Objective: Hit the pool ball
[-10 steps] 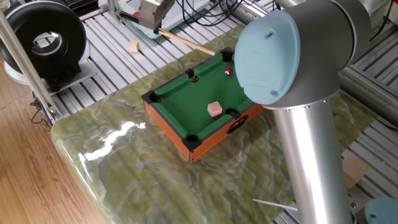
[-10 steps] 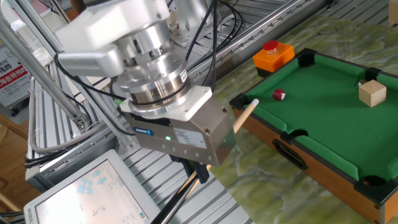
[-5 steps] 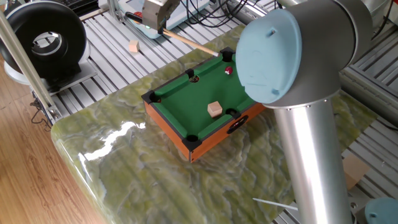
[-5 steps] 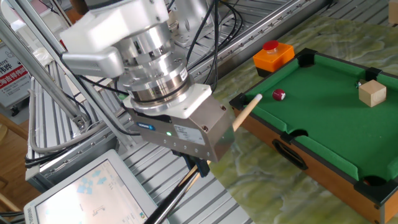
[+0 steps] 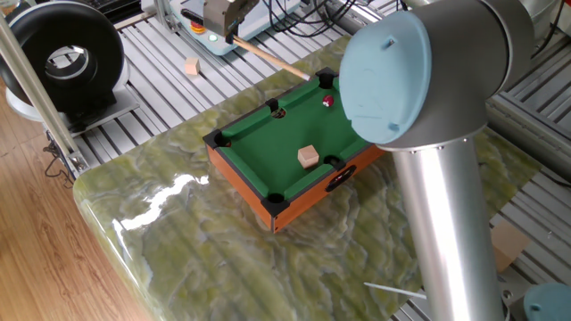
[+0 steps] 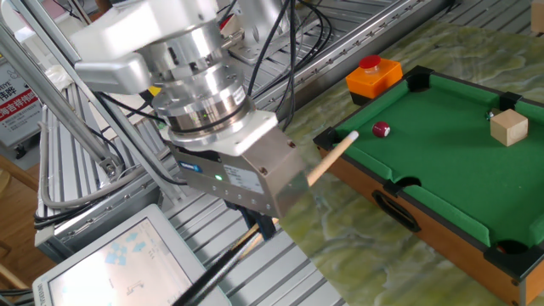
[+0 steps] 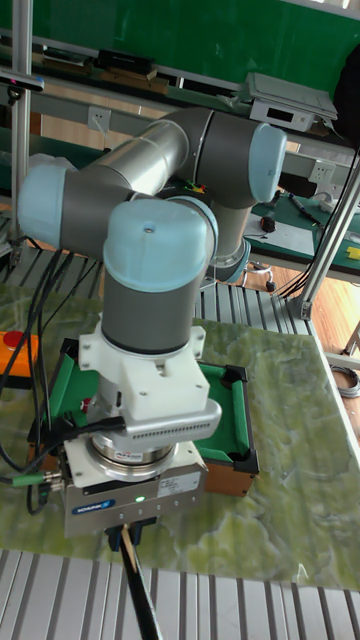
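Gripping a wooden cue stick (image 6: 327,155), the gripper (image 6: 255,226) is hanging off the near end of the small pool table (image 6: 442,183), jaws clamped on the stick just ahead of its dark butt. Its pale tip is reaching over the table's rail onto the green felt, just beside the pool ball (image 6: 382,130); whether they are touching cannot be told. Farther along, a tan wooden cube (image 6: 509,127) is sitting on the felt. A red button on an orange box (image 6: 372,75) is standing just beyond the table's corner.

Open green felt (image 6: 442,161) around the pool ball (image 6: 382,130) — wooden cube (image 6: 509,127) well apart.
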`<action>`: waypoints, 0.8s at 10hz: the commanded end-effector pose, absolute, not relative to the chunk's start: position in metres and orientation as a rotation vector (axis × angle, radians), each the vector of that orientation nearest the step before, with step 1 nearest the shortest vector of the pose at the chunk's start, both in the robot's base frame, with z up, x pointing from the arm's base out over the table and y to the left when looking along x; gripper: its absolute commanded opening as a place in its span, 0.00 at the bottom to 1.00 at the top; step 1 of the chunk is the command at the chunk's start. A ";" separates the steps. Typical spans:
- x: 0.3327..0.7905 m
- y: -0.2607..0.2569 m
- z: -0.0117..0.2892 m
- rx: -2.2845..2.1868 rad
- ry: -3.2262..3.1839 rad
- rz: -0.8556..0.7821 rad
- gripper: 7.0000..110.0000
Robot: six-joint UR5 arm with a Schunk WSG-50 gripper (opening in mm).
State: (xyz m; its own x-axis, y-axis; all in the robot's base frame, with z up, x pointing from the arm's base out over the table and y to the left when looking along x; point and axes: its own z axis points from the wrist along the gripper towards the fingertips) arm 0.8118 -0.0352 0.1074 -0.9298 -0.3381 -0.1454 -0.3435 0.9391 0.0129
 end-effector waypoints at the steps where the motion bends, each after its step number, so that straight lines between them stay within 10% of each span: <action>1: 0.812 -0.049 0.097 -0.447 2.969 0.088 0.00; 8: 0.833 -0.031 0.091 -0.455 2.936 0.102 0.00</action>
State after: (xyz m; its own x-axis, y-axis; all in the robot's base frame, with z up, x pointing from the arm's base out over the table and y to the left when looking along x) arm 0.8244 -0.0355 0.0894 -0.9470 -0.2827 -0.1525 -0.2918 0.9556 0.0410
